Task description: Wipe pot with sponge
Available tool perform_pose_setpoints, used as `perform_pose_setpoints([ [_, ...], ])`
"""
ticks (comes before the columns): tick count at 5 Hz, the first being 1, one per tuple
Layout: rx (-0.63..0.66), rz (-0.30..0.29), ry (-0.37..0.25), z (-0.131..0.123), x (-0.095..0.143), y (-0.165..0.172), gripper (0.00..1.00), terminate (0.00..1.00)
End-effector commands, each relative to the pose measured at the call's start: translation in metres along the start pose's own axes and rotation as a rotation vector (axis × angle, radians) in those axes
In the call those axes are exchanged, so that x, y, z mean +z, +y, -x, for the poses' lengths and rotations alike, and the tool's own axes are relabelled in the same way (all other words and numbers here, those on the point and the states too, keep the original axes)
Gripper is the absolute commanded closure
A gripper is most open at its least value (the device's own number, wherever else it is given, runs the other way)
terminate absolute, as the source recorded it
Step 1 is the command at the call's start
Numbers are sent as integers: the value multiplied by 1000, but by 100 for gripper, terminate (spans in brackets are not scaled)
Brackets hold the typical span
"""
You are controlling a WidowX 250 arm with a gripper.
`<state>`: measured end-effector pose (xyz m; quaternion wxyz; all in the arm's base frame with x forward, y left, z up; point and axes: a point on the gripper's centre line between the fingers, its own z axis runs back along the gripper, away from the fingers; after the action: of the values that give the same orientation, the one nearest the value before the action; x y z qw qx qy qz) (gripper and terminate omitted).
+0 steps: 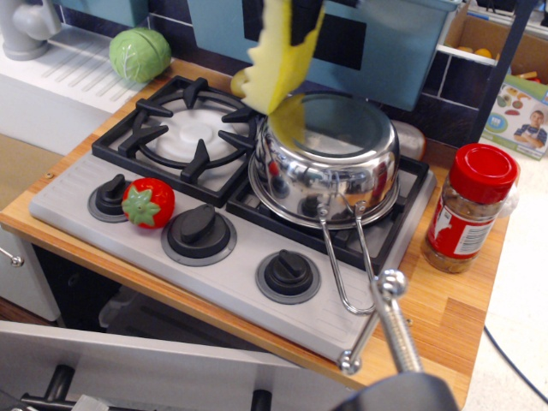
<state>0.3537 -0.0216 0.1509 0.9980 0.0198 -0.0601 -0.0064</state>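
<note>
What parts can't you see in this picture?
- Gripper: cut off by the top edge, only dark bits against the sponge.
- Inside of the pot: hidden by its own wall.
- Object behind the pot: mostly covered.
- Jar label: too small to read.

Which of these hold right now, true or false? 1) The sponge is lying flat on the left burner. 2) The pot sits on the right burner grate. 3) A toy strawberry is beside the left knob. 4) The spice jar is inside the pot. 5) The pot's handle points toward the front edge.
1) False. The sponge hangs in the air above the pot's back-left rim, gripped from above; most of the gripper is out of frame.
2) True. The pot sits on the right grate of the stove.
3) True. The strawberry is next to the left knob.
4) False. The spice jar stands on the wooden counter, right of the stove.
5) True. The wire handle runs toward the front edge.
</note>
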Motion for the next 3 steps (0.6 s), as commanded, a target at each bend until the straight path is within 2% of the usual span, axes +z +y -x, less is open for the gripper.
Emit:
perform_pose_setpoints([
  [1,-46,-42,35,5,-9,-28,100,0],
  [2,-73,-18,65,10,-7,-38,100,0],
  [3,-97,22,36,17,-1,-56,100,0],
])
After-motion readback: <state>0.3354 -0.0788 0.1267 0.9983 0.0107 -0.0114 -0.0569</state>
